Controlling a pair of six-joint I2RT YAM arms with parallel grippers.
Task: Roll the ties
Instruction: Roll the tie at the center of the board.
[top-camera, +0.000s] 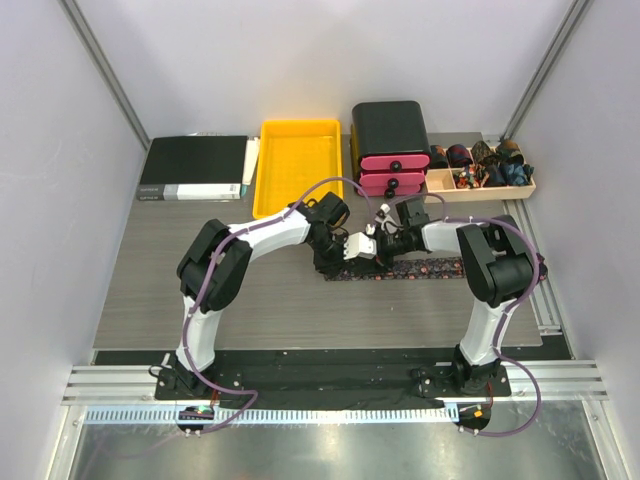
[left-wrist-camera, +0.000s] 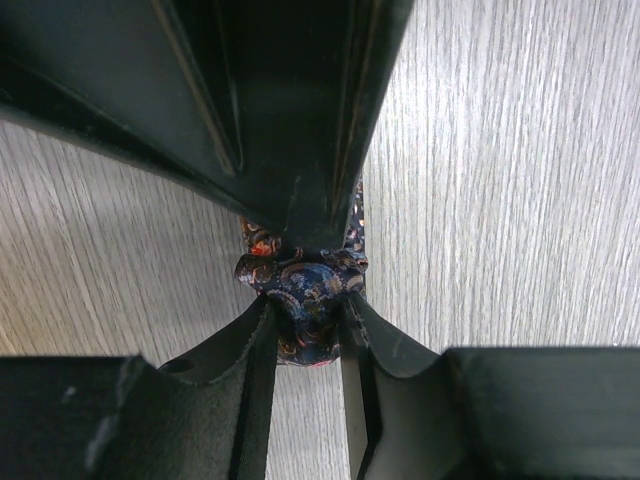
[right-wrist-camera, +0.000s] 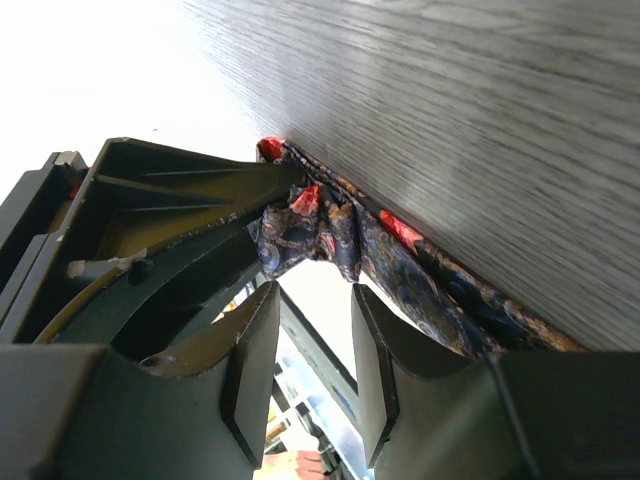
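Tie (left-wrist-camera: 300, 285) end bunched, left gripper (left-wrist-camera: 308, 315) clenched on it to anchor roll; right gripper (right-wrist-camera: 315, 300) released just beside.

Your grey wood-grain tabletop (top-camera: 160, 290), along its far edge a black binder (top-camera: 195, 165), a yellow plastic tray (top-camera: 298, 165), a black box with pink drawers (top-camera: 390, 130), a wooden tray (top-camera: 470, 193), mid-table a dark speckled necktie (top-camera: 435, 268)

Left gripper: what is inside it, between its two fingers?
A bunched end of the tie is pinched in the left gripper. How far the fabric is rolled cannot be seen, because the right gripper covers the part beyond.
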